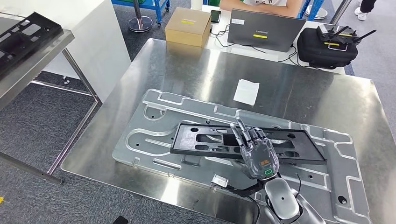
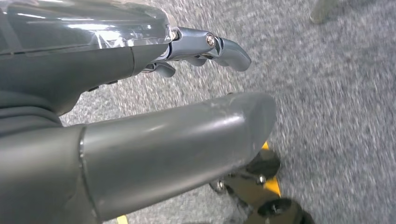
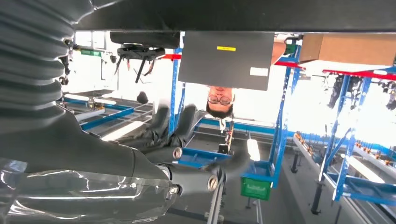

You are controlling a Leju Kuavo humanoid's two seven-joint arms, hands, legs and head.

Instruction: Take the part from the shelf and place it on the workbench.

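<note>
The black part (image 1: 247,142) lies on the workbench (image 1: 196,74) under my right hand (image 1: 256,149), fingers spread, but I cannot tell whether the hand touches it, so I leave open what remains to be done.

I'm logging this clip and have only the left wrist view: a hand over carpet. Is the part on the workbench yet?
Observer: Yes. In the head view the black part lies tilted on a grey fixture plate on the workbench.
Operator: Is the right hand gripping it?
Observer: No. The right hand is over the part's middle with its fingers straight and apart. I cannot tell whether it touches.
Operator: Is anything on the shelf?
Observer: A second black part lies on the shelf, at the left.
</note>
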